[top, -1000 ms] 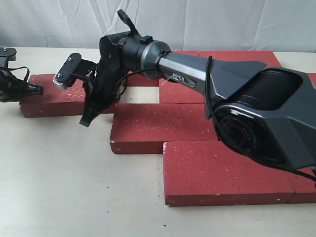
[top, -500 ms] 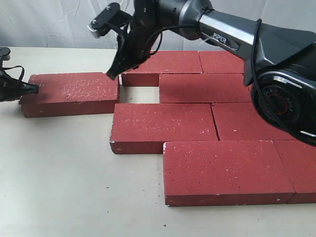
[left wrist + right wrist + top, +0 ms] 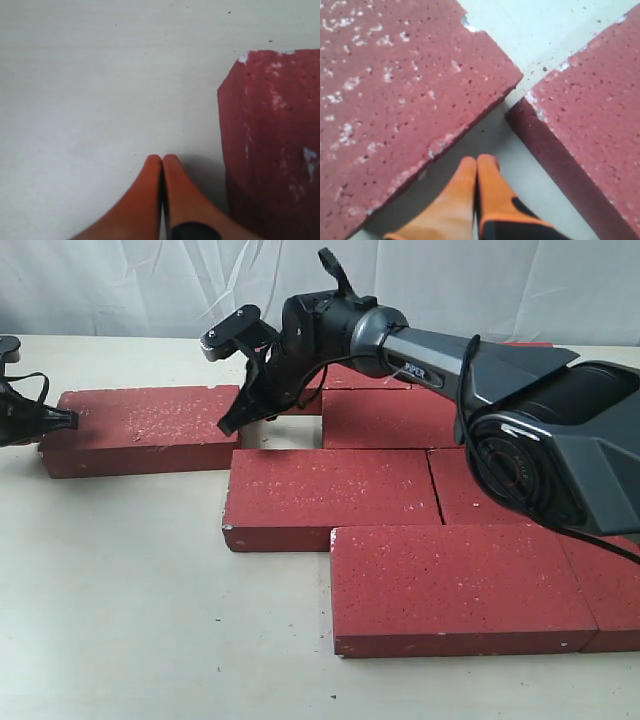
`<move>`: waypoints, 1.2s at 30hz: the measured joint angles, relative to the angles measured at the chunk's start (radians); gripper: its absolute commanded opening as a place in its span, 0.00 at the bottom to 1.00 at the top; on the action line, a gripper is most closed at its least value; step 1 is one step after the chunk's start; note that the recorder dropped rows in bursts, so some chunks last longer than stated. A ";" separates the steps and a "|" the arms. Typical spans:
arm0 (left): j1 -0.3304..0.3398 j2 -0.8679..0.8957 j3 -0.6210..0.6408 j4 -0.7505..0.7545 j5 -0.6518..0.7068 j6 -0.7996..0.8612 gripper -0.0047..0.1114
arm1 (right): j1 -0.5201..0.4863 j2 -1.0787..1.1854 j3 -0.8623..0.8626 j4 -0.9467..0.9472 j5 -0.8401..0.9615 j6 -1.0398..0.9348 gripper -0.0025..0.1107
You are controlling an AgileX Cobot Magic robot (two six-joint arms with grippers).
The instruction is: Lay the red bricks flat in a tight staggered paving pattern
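Left pincer [image 3: 162, 161] and right pincer [image 3: 230, 426] clenched, flanking ends of loose dark-red rectangular paver brick [image 3: 140, 428]; judged best: lift right clear, push brick squarely right.

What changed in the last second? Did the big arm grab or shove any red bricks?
The right claw, shut, rose from low in front of the separate dark-red rectangular paver brick, swung farther back, then dipped into the gap at that brick's end. Nothing was taken or released. That brick, the paved bricks and the left claw stayed put.
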 measured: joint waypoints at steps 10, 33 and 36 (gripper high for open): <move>0.000 0.000 0.000 -0.001 0.000 0.000 0.04 | 0.000 0.002 0.000 0.142 -0.001 -0.060 0.01; -0.014 0.000 0.000 -0.001 0.006 0.043 0.04 | 0.000 -0.007 0.000 0.154 0.092 -0.090 0.01; -0.031 0.000 0.000 -0.001 0.002 0.071 0.04 | 0.000 -0.009 0.000 0.150 0.092 -0.094 0.01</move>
